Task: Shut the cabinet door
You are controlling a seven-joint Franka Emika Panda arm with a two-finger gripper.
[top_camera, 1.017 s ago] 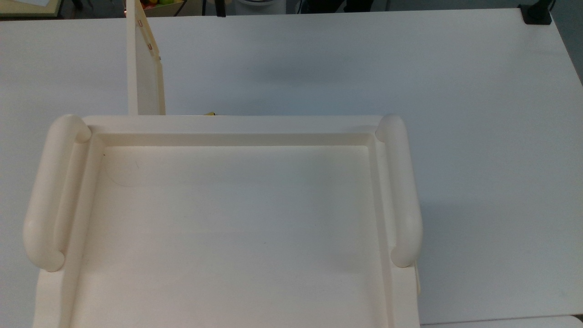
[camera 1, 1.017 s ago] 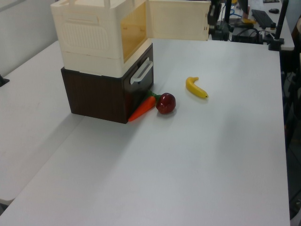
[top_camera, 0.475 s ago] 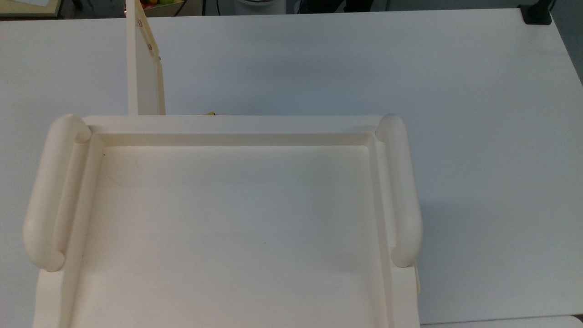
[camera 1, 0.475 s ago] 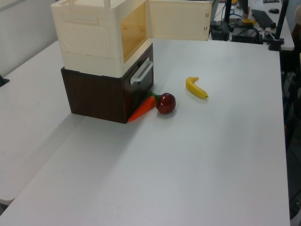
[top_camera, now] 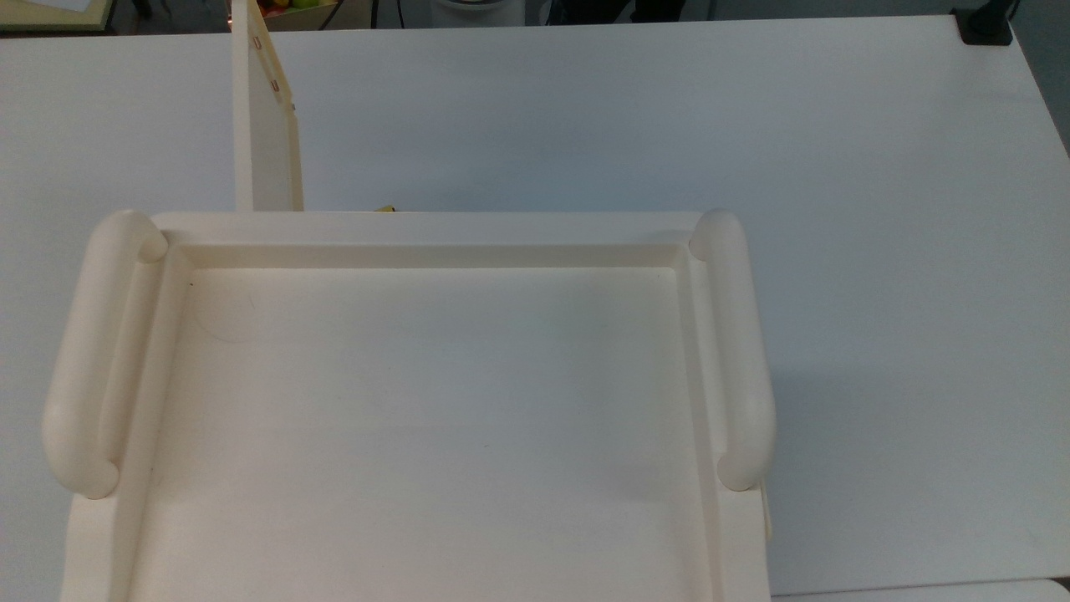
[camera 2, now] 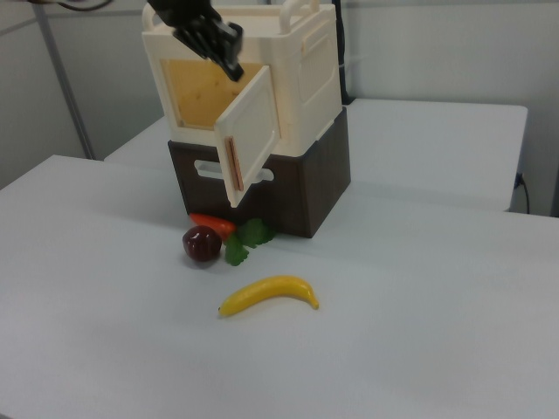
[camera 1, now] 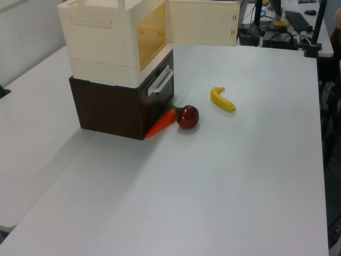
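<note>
The cream cabinet (camera 1: pixel 104 42) stands on a dark brown drawer unit. Its recessed tray top (top_camera: pixel 435 401) with two tubular handles shows in the top view. The cabinet door (camera 2: pixel 251 135) hangs swung wide open and leaves the yellowish inside bare. In the top view the door (top_camera: pixel 266 125) juts out from the cabinet's front left corner. In the left view the door (camera 1: pixel 202 22) stands out towards the left view's right. My black gripper (camera 2: pixel 225 59) hangs in front of the cabinet opening, close to the door's upper edge.
The brown drawer unit (camera 1: pixel 114 109) has a white handle (camera 1: pixel 160 81). A carrot (camera 1: pixel 161 123) and a red apple (camera 1: pixel 187 117) lie at its foot, and a banana (camera 1: pixel 222 100) lies farther out on the white table (camera 1: pixel 224 186). Desks with cables stand beyond the far edge.
In the left view a dark shape beside the door's free edge has drawn back. The door's outer edge has shifted only very slightly.
</note>
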